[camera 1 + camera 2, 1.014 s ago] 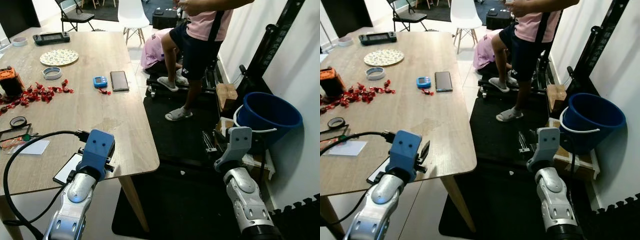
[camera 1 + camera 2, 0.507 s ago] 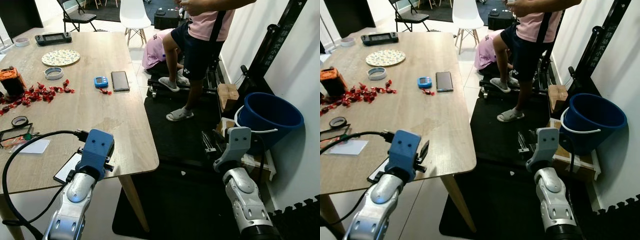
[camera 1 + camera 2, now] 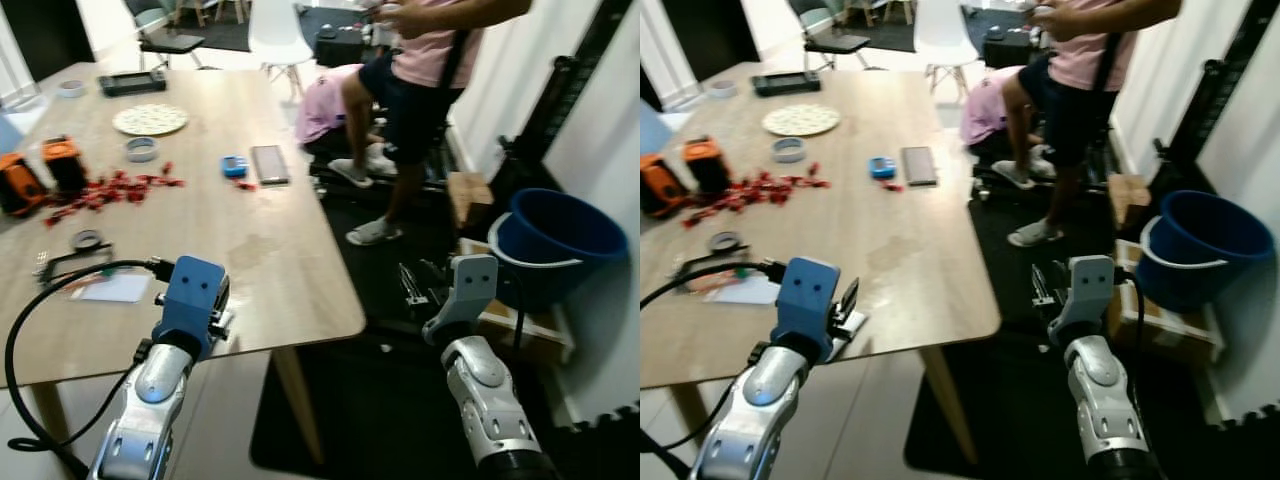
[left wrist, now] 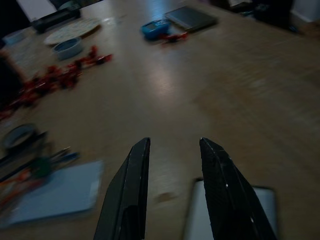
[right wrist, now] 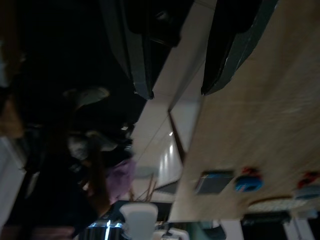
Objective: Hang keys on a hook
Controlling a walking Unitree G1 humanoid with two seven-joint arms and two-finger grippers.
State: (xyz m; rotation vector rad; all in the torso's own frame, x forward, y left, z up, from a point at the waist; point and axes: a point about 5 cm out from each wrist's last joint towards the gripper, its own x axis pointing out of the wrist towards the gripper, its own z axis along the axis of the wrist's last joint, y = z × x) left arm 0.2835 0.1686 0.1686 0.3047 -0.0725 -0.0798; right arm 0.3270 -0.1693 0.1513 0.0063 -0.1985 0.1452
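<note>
My left gripper hovers just over the near edge of the wooden table, above a flat white slab with a dark rim. In the left wrist view its gripper is open with nothing between the black fingers. My right gripper hangs beside the table over the black floor mat, and the dark right wrist view shows this gripper open and empty. Small clutter with a green piece lies at the table's left; I cannot tell what it is.
On the table are a phone, a blue gadget, red wrappers, a tape ring, a plate and orange items. A person stands beyond the table's right side. A blue bucket sits at the right wall.
The camera has swung to the left, so the whole scene slid right and more of the table's left side shows. Both arms hold the same pose.
</note>
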